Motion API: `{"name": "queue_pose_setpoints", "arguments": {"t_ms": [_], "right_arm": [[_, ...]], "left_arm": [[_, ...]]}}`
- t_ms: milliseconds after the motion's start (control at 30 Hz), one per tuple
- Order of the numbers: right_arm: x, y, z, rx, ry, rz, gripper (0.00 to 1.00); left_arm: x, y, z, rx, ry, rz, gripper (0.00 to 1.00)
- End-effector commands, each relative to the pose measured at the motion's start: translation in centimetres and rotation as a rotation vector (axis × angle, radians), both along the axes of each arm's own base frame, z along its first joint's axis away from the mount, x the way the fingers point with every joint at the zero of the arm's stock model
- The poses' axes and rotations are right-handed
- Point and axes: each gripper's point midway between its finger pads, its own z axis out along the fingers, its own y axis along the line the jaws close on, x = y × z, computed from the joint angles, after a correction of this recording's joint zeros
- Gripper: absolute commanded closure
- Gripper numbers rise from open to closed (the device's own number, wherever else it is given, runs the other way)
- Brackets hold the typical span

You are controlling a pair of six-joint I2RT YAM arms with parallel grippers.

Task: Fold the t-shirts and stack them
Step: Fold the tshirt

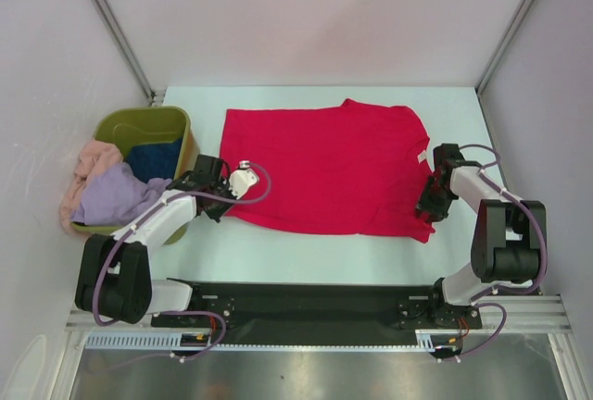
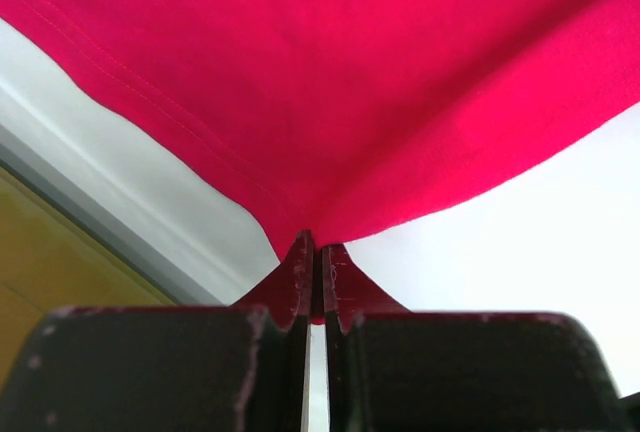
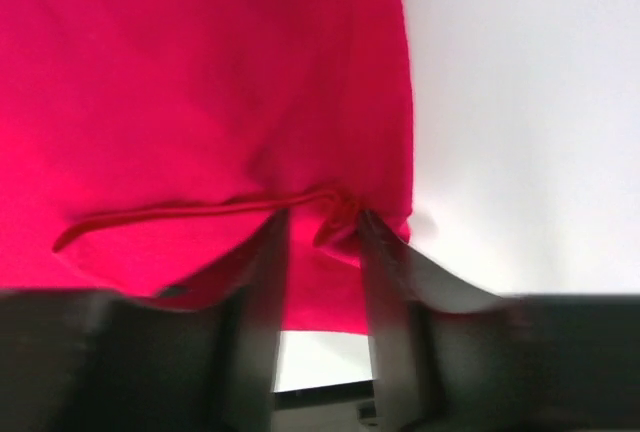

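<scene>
Top view: the red t-shirt (image 1: 324, 168) lies spread flat on the table (image 1: 306, 252), with no fold made yet. The lavender t-shirt (image 1: 116, 194), peach-pink t-shirt (image 1: 93, 161) and dark blue t-shirt (image 1: 156, 155) are heaped in the olive tub (image 1: 148, 120) at left, and nothing is stacked. The left gripper (image 1: 222, 204) sits at the red shirt's near left corner and the right gripper (image 1: 431, 204) at its near right edge. The jaws are too small to read here.

Left wrist: the left gripper (image 2: 317, 252) is pinched tight on the shirt corner, and the cloth fans away from it.

Right wrist: the right gripper (image 3: 318, 227) has its jaws part-way apart, straddling a puckered ridge at the hem. As far as shows, it is not clamped. The near hem shows between the fingers.
</scene>
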Motion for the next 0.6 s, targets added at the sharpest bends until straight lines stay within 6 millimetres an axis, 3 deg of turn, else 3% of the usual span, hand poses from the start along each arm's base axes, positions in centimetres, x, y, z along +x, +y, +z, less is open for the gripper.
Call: {"name": "queue_pose_setpoints", "arguments": {"t_ms": [0, 67, 233, 333, 433, 567], "right_arm": [[-0.8, -0.4, -0.3, -0.034, 0.032, 0.011, 0.71], [-0.4, -0.5, 0.0, -0.036, 0.016, 0.005, 0.82], [0.1, -1.4, 1.5, -0.089, -0.023, -0.003, 0.88], [0.3, -1.7, 2.1, -0.107, -0.036, -0.003, 1.00], [1.4, -1.7, 3.8, -0.112, -0.095, 0.015, 1.00], [4.6, -1.0, 8.8, -0.102, -0.302, 0.105, 1.00]], "left_arm": [[1.4, -0.7, 1.6, -0.030, -0.040, -0.002, 0.96], [1.5, -0.7, 1.8, -0.028, -0.041, -0.006, 0.96], [1.6, -0.6, 2.0, -0.022, -0.046, -0.006, 0.96], [1.7, -0.6, 2.2, -0.020, -0.048, -0.006, 0.97], [2.2, -0.6, 3.0, -0.020, -0.061, 0.009, 0.98], [3.7, -0.5, 4.2, -0.007, -0.100, 0.013, 0.98]]}}
